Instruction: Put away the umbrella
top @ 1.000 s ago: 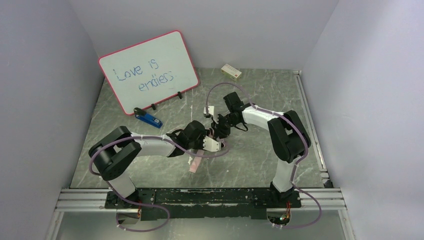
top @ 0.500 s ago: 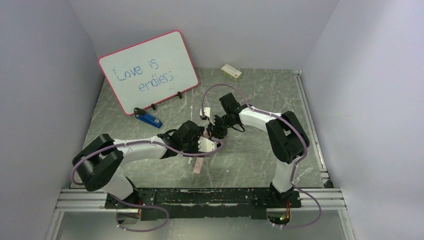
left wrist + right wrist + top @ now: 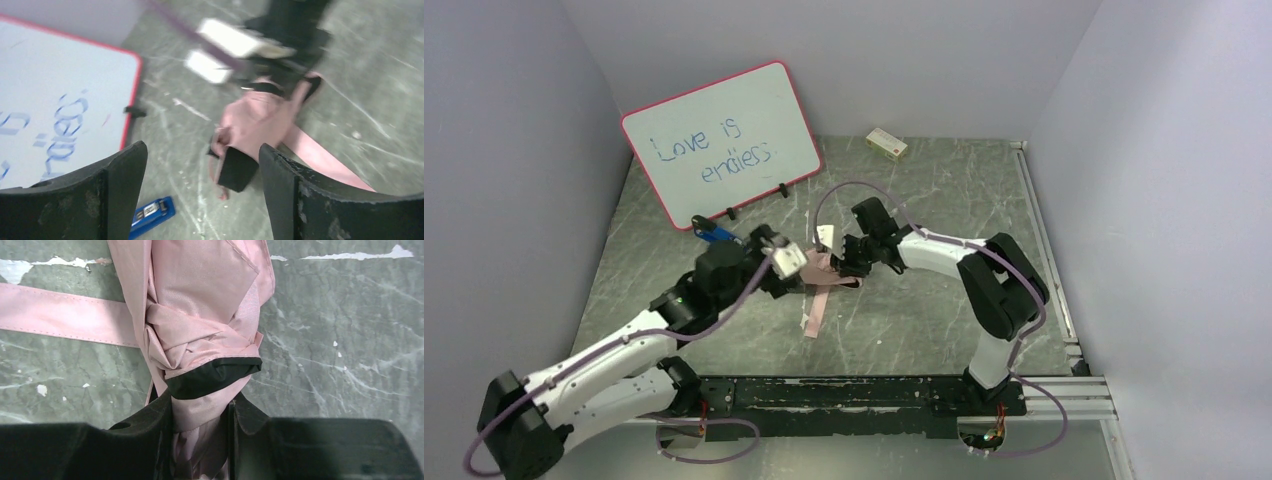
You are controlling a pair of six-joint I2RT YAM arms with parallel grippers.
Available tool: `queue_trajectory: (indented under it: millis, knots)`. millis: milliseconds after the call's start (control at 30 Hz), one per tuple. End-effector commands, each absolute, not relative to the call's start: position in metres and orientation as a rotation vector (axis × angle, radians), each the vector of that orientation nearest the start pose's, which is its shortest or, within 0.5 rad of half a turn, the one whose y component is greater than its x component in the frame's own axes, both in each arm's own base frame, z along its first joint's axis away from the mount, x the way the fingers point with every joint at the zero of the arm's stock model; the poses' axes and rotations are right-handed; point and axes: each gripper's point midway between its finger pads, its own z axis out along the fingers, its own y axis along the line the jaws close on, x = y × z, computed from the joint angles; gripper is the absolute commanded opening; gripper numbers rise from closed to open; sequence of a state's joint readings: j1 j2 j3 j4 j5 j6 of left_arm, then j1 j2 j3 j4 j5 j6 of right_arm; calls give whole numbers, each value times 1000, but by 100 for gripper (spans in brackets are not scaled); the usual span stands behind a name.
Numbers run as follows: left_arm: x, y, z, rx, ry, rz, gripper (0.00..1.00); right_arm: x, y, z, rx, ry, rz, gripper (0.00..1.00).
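Observation:
The folded pale pink umbrella (image 3: 821, 268) lies on the marble table (image 3: 904, 320) at mid-table, its pink strap (image 3: 815, 314) trailing toward the near edge. My right gripper (image 3: 852, 262) is shut on the bunched canopy; in the right wrist view the pink cloth with a black edge (image 3: 202, 340) is pinched between the jaws, and the strap (image 3: 60, 315) lies flat to the left. My left gripper (image 3: 784, 262) is open and empty, just left of the umbrella. In the left wrist view the umbrella (image 3: 255, 120) lies beyond the spread fingers (image 3: 122, 170), not touched.
A pink-framed whiteboard (image 3: 721, 140) leans at the back left. A blue stapler (image 3: 707, 228) lies in front of it, also seen in the left wrist view (image 3: 152, 215). A small box (image 3: 886, 143) sits by the back wall. A metal rail (image 3: 1044, 240) edges the right side.
My left arm has let go of the umbrella and swung back to the left, its gripper now open. My right gripper has shifted slightly left, still holding the canopy.

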State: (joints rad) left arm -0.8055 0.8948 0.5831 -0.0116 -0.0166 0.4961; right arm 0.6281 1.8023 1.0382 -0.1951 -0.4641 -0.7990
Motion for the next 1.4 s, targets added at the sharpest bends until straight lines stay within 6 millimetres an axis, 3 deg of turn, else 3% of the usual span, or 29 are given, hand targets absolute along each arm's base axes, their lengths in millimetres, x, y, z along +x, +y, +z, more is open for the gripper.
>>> queue_trajectory:
  millis: [0,233,367,500,667,1000,1200,1367]
  knots:
    - [279,-186,212,809,1562,-220,85,307,245,-17,-1819,1828,178,9]
    - [332,-148,216,626,1610,-301,85,286,239,-24,-1862,1756,56,9]
    - [347,-166,210,783,1609,-432,85,283,238,-23,-1878,1696,-28,9]
    - [332,-202,176,1124,1640,-676,85,284,239,-20,-1880,1661,-79,9]
    - [315,-215,134,1377,1713,-924,82,280,244,-18,-1890,1626,-90,9]
    - [294,-238,98,1530,1698,-1198,79,274,244,-21,-1904,1605,-106,9]
    - [284,-257,86,1630,1709,-1207,79,271,242,-22,-1906,1602,-108,9]
    - [279,-257,77,1648,1748,-1195,79,271,244,-22,-1908,1598,-109,9]
